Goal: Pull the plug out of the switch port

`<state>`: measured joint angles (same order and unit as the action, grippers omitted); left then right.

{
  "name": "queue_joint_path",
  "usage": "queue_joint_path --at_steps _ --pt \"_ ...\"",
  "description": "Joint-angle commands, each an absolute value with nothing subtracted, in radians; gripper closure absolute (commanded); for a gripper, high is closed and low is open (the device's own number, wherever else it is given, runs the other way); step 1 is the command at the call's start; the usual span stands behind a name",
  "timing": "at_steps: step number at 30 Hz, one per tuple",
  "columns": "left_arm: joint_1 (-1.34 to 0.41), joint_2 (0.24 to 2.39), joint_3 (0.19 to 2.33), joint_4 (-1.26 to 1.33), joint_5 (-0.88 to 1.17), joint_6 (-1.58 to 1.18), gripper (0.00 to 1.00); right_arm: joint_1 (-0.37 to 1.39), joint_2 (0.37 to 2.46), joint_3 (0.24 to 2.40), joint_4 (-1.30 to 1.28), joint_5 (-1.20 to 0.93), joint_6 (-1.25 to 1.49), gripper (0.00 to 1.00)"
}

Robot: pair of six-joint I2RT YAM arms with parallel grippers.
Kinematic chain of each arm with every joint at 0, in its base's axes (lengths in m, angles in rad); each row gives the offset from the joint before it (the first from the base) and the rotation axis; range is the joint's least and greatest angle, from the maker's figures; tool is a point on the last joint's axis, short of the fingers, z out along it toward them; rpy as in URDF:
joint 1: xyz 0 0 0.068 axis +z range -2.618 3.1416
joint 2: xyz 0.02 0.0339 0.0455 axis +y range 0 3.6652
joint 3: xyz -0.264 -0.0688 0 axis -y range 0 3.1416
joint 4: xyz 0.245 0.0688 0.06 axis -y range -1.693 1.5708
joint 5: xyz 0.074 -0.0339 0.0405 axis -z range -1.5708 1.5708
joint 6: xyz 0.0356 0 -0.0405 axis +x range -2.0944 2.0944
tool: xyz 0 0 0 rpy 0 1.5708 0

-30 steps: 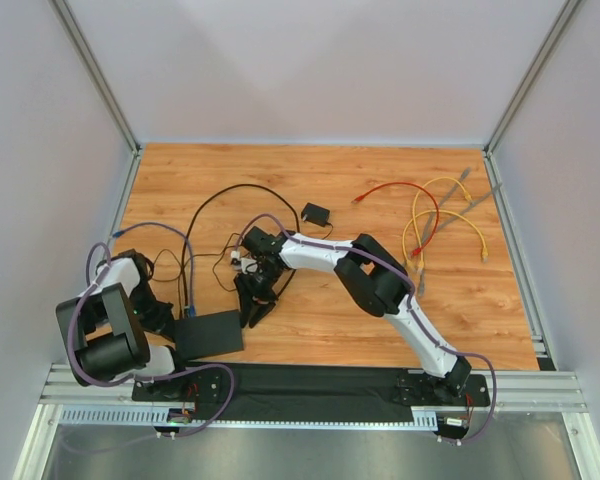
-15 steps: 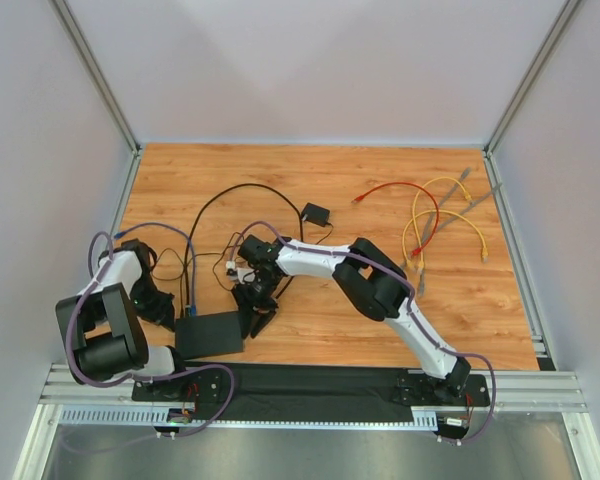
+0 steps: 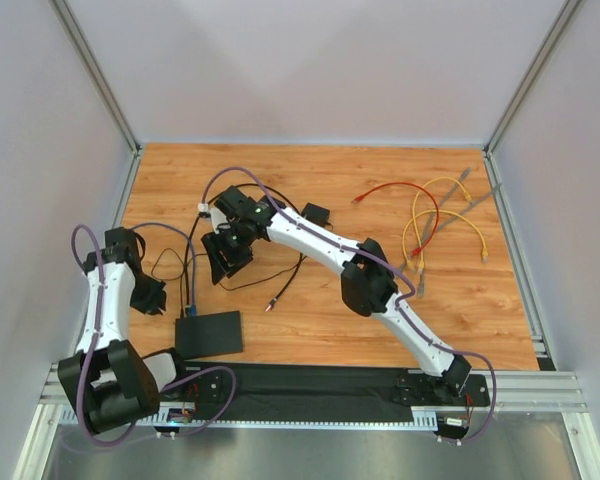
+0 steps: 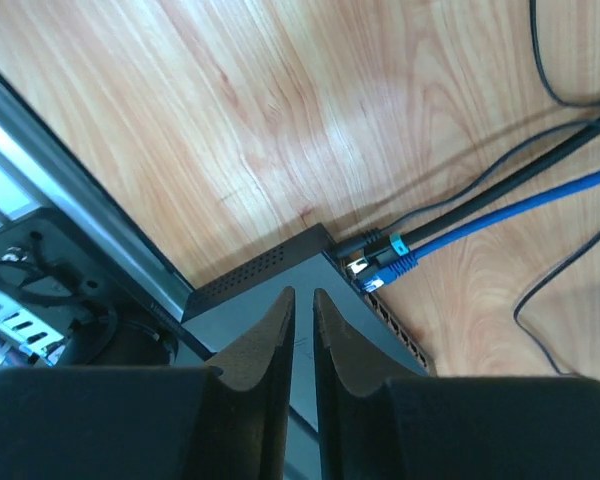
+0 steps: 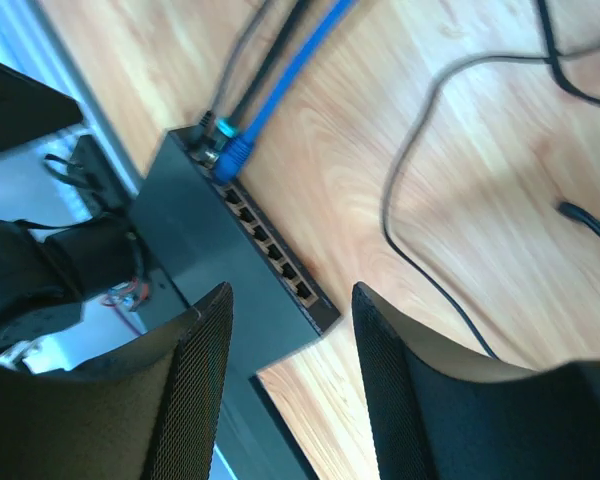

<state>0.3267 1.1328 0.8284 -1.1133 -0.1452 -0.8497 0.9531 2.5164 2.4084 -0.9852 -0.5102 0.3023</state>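
The switch port (image 3: 208, 334) is a flat black box lying near the front edge of the table. A blue plug (image 4: 392, 262) and a black plug (image 4: 365, 243) sit in sockets at one end of its row. The same blue plug (image 5: 235, 155) and the switch port (image 5: 195, 220) show in the right wrist view, with several empty sockets beside it. My left gripper (image 4: 302, 292) hovers over the switch port (image 4: 280, 265) with a narrow gap between its fingers and nothing in it. My right gripper (image 5: 292, 290) stands open and empty, raised behind the box (image 3: 223, 262). A loose black cord end (image 3: 268, 305) lies on the wood.
A small black adapter block (image 3: 315, 214) with a thin cord lies mid-table. Red (image 3: 395, 190), yellow (image 3: 450, 215) and grey (image 3: 475, 185) cables lie at the right. A metal rail (image 3: 310, 385) runs along the near edge, and white walls close in the table.
My right gripper has lifted back and left, away from the switch port, and opened wider. My left gripper has pulled back from the box and parted slightly. A black cord end now lies loose.
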Motion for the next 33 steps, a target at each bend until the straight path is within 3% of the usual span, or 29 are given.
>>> queue_joint_path --at_steps 1,7,9,15,19,27,33 --pt "0.321 1.082 0.779 -1.08 -0.048 -0.786 0.8 0.945 2.594 2.465 -0.97 -0.624 0.343 0.47" --pt "0.322 1.046 0.793 -0.954 0.109 -0.669 0.79 0.95 2.599 2.339 -0.805 -0.747 0.463 0.49" --pt "0.322 1.055 0.799 -0.927 0.143 -0.667 0.71 0.95 2.611 2.327 -0.796 -0.758 0.482 0.5" --pt "0.321 1.104 0.805 -0.855 0.268 -0.58 0.69 0.96 2.574 2.175 -0.698 -0.822 0.543 0.52" --pt "0.321 1.181 0.853 -0.836 0.331 -0.516 0.61 0.966 2.54 2.112 -0.676 -0.85 0.545 0.52" --pt "0.333 1.264 0.914 -0.857 0.318 -0.442 0.57 0.959 2.534 2.167 -0.753 -0.808 0.502 0.52" --pt "0.334 1.273 0.893 -0.873 0.284 -0.448 0.59 0.976 2.5 2.051 -0.669 -0.893 0.567 0.53"
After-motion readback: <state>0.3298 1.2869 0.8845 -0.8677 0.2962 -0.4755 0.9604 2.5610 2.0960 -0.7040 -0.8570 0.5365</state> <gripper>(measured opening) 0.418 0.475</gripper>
